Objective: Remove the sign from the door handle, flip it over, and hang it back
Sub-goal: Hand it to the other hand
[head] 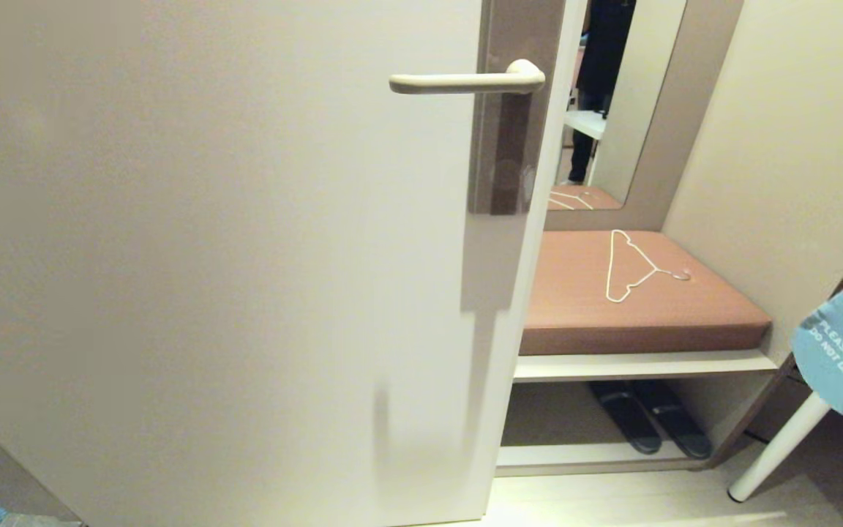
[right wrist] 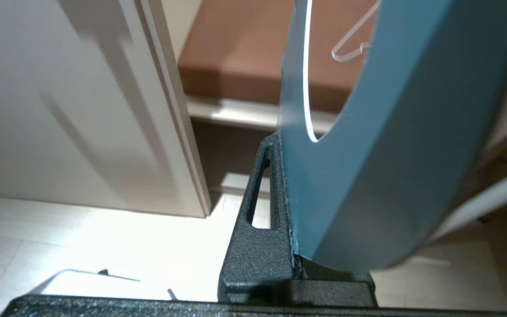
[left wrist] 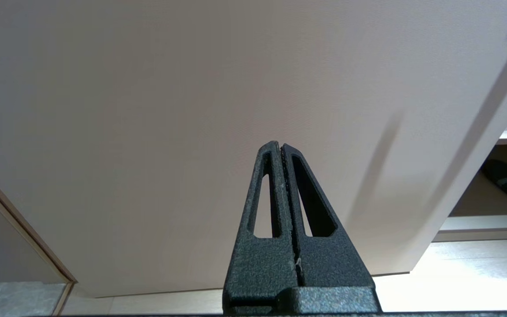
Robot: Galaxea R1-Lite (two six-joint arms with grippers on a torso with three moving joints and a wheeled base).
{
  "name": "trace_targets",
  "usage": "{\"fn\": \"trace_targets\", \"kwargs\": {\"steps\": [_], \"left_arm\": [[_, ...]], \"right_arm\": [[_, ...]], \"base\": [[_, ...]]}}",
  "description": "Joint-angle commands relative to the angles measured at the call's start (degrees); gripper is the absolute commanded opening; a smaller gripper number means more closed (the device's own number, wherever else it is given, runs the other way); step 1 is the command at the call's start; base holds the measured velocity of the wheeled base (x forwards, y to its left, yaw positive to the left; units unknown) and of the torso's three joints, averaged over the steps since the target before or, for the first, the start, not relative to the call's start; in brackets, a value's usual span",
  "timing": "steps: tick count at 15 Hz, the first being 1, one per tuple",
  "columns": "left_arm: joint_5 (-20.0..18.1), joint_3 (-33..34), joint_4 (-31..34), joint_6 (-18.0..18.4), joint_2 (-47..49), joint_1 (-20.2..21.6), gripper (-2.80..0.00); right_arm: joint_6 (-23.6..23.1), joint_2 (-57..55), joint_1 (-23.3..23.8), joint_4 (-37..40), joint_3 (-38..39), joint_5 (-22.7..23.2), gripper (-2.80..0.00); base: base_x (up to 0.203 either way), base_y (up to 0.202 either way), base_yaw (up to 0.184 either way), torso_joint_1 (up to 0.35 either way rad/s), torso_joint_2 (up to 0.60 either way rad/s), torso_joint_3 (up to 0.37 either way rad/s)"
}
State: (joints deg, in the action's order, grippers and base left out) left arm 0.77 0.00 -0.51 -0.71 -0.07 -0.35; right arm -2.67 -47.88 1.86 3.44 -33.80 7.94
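Cream door (head: 209, 256), brown bench cushion (head: 641, 300), tiled floor (head: 612, 501)

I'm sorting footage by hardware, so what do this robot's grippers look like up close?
Both the left gripper and the right gripper have matte black, rough-textured fingers, tapering to narrow tips, each with a long cut-out slot, on a blocky black base. No cables or markings show.

- Lighting: warm, even, moderately bright indoor light.
- Shadows: soft vertical streaks on the door (head: 209, 256), lower centre of the head view; the same streaks at right in the left wrist view.
- Glare: floor (right wrist: 104, 237) washed out, lower left of the right wrist view.
- Focus: the sign (right wrist: 368, 176) is blurred close to the lens.
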Motion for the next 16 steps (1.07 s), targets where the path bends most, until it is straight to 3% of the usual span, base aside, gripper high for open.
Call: {"fn": "trace_targets", "kwargs": {"steps": [1, 9, 16], "left_arm": [[0.02, 0.00, -0.02, 0.00, 0.07, 0.00, -2.80], [0.02, 0.00, -0.02, 0.00, 0.07, 0.00, -2.80], [0.02, 0.00, -0.02, 0.00, 0.07, 0.00, -2.80]], "right_arm": [[0.03, 8.05, 0.81, -0.14, 5.37, 0.16, -2.80], [0.03, 29.83, -3.17, -0.44, 22.87, -2.21, -2.80], [-0.20, 45.57, -2.56, 0.59, 29.97, -2.48, -2.80]], "base": [[0.000, 0.000, 0.000, 0.000, 0.00, 0.000], [0.000, 0.000, 0.000, 0.000, 0.00, 0.000], [0.000, 0.000, 0.000, 0.000, 0.00, 0.000]]}}
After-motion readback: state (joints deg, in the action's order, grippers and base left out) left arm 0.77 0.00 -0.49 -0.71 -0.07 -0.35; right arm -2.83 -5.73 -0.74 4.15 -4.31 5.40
